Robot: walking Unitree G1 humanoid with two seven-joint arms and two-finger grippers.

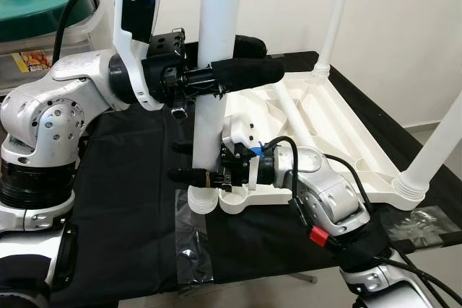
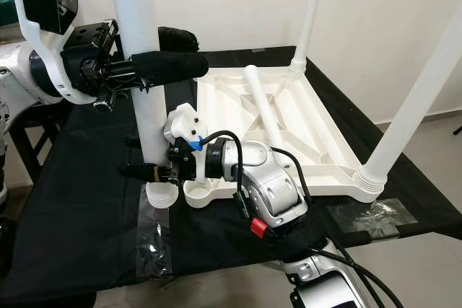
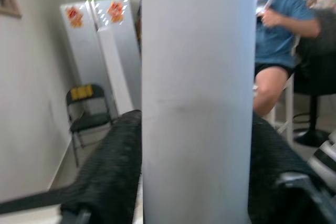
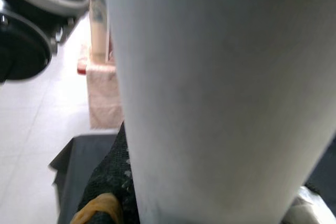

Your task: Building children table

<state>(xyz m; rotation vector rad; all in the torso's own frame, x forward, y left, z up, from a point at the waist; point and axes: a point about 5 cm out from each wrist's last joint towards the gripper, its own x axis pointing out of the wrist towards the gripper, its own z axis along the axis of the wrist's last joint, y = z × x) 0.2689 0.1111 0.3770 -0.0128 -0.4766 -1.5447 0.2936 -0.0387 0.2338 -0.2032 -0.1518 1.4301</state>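
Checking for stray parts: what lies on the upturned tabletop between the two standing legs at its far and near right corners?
One loose white leg lies on the tabletop's ribbed underside, seen in both eye views.

A black cloth [image 1: 130,200] covers the worktop. Two patches of clear tape [image 1: 193,247] lie on the cloth, one at its near edge and another [image 1: 422,223] toward its right corner. Beyond the cloth's far left corner a green lidded container [image 1: 40,1] sits on a stack. A person in a blue shirt [image 3: 281,30] sits behind, with a folding chair [image 3: 86,111] and white boxes [image 3: 107,51] by the wall.
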